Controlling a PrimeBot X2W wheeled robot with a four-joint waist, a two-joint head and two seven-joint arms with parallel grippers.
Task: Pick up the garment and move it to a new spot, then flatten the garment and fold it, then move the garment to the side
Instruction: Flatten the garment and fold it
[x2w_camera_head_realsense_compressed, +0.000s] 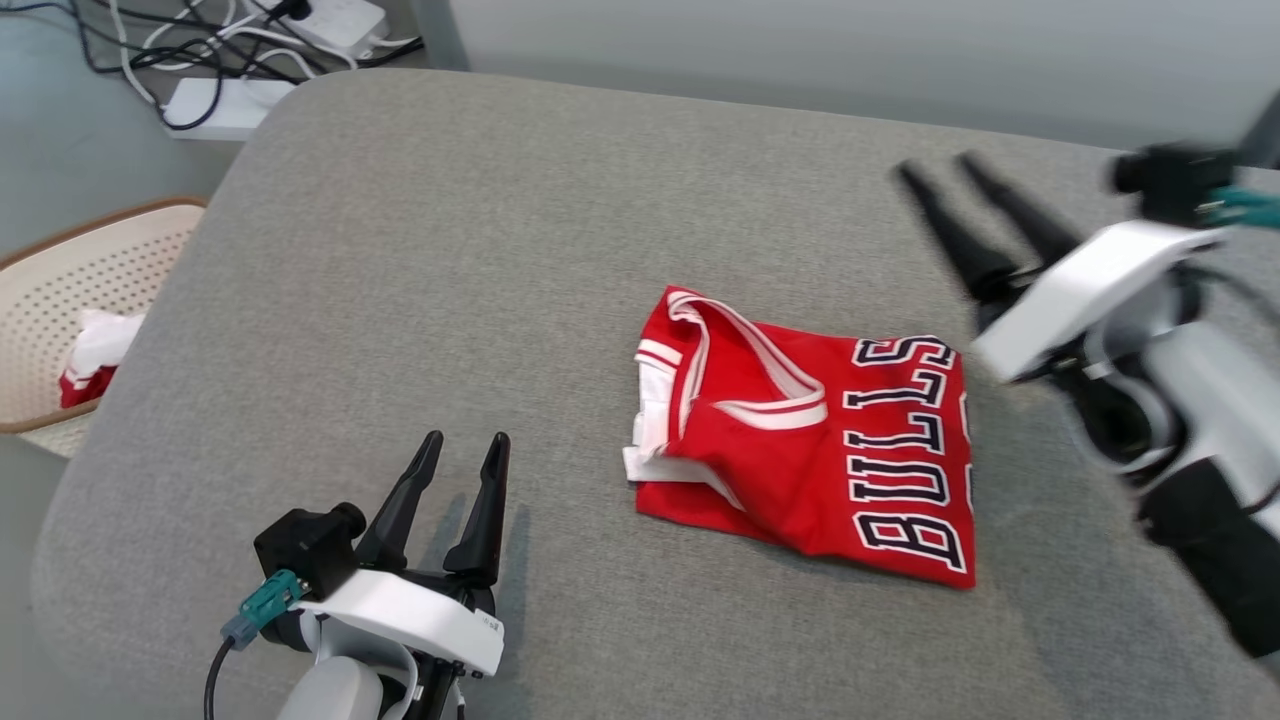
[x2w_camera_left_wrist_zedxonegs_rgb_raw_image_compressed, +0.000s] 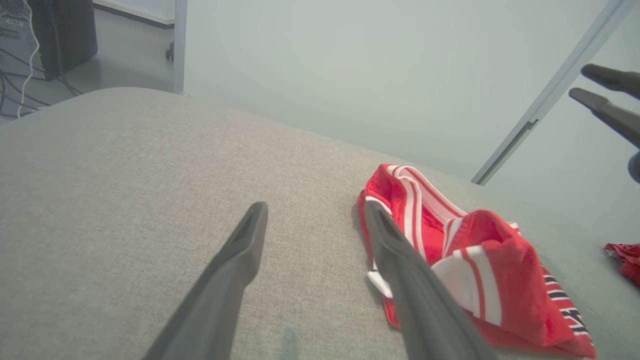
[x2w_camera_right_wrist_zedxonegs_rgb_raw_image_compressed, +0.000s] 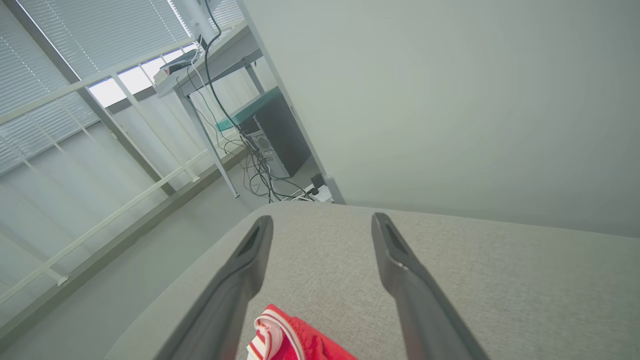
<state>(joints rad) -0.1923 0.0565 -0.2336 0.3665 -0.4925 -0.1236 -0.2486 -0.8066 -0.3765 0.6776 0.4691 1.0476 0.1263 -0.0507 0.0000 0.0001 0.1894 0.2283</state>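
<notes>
Garment lies folded on grey cushion — cables beyond.

1. The garment is bright red, with white trim striped in red at the neck and armhole, and black letters edged in white.
2. Under the garment, the cushion is a plain grey weave.
3. Far left of the garment, the basket is cream, dotted all over with small holes, and has a brown rim. The cloth in it is red and white.
4. The left gripper and right gripper, either side of the garment, have black jaws and white casings.
5. Beyond the garment to the left, the cables are black and white.
</notes>
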